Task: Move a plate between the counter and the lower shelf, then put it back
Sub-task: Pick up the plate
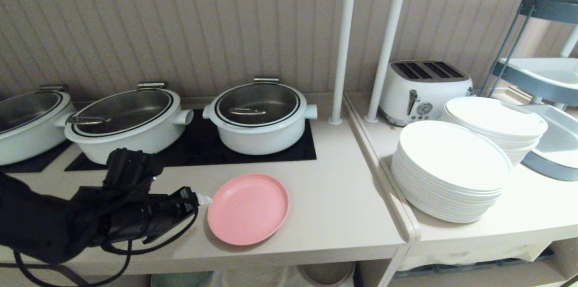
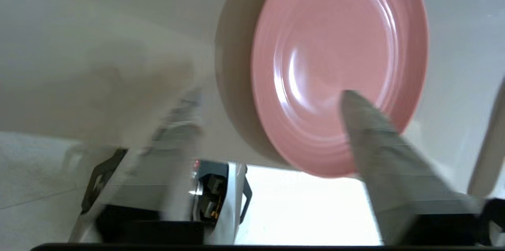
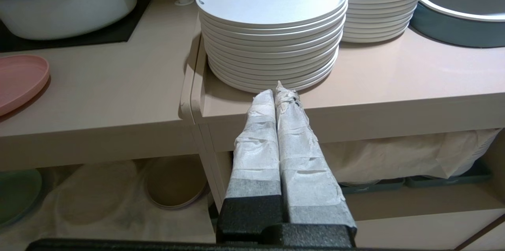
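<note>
The pink plate (image 1: pixel 248 208) (image 2: pixel 339 65) lies flat on the beige counter (image 1: pixel 334 215), near its front edge and in front of the black hob. My left gripper (image 1: pixel 202 199) (image 2: pixel 268 97) slants steeply down at the plate's left rim and stands open. One of its fingers (image 2: pixel 375 148) reaches over the plate's inside, while the other is blurred out over the bare counter. My right gripper (image 3: pixel 278 89) is shut and empty, parked before the counter's front edge below the white plates. Under the counter, the cloth-lined lower shelf (image 3: pixel 98 203) shows.
Three white pots (image 1: pixel 259 118) with lids stand behind the plate on the hob (image 1: pixel 311 149). Two stacks of large white plates (image 1: pixel 451 169) and a toaster (image 1: pixel 424 90) are on the right counter. White poles (image 1: pixel 343 43) rise between. A beige plate (image 3: pixel 173 182) and a green plate (image 3: pixel 17 193) lie on the lower shelf.
</note>
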Controlling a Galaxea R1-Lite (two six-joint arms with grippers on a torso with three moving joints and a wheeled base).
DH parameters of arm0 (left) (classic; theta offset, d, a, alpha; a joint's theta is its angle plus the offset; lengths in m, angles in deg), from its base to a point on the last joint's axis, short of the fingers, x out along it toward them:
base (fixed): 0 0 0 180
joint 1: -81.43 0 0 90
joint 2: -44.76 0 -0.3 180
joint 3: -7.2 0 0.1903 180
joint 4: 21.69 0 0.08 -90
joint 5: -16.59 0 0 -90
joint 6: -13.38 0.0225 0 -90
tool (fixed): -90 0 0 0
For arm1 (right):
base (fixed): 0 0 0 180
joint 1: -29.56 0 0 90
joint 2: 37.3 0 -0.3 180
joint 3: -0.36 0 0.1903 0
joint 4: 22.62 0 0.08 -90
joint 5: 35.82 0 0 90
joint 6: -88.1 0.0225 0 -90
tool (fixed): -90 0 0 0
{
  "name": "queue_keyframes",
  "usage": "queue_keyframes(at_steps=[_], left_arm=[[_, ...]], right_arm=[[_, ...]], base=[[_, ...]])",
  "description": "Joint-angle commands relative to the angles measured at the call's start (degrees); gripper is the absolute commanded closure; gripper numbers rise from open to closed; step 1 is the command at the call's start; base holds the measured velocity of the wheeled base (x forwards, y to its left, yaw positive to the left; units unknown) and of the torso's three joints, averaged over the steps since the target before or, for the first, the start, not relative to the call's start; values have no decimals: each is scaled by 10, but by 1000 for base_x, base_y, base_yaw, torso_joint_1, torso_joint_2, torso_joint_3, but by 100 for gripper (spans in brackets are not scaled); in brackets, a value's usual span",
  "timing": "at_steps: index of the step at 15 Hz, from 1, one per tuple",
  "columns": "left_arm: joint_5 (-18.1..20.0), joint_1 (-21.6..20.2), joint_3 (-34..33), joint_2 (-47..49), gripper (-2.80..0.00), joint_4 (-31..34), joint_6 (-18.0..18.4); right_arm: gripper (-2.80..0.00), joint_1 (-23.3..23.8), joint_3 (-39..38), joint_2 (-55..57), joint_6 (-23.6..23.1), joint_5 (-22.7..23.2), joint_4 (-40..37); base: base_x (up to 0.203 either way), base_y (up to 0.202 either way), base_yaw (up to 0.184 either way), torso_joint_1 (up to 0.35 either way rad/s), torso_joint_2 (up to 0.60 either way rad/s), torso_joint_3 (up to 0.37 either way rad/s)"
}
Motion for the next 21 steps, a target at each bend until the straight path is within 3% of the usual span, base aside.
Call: queue_keyframes(at_steps=[1,3,11,19,21], left_arm=[[0,0,-13,-45,0,-1,-2],[1,-1,-23,-91,0,1,6],[-9,-2,-116,-289,0,-1,137],[-14,-4,-180,-546,0,7,327],[-9,-30,-225,-614,0,5,374]], right_arm=[[0,0,0,1,0,0,0],[0,0,0,1,-1,0,0],[0,0,0,1,0,0,0],[0,0,0,1,0,0,0],[0,0,0,1,0,0,0]], base=[[0,0,0,0,0,0],[0,0,0,0,0,0],[0,0,0,0,0,0],[0,0,0,0,0,0],[0,0,0,0,0,0]])
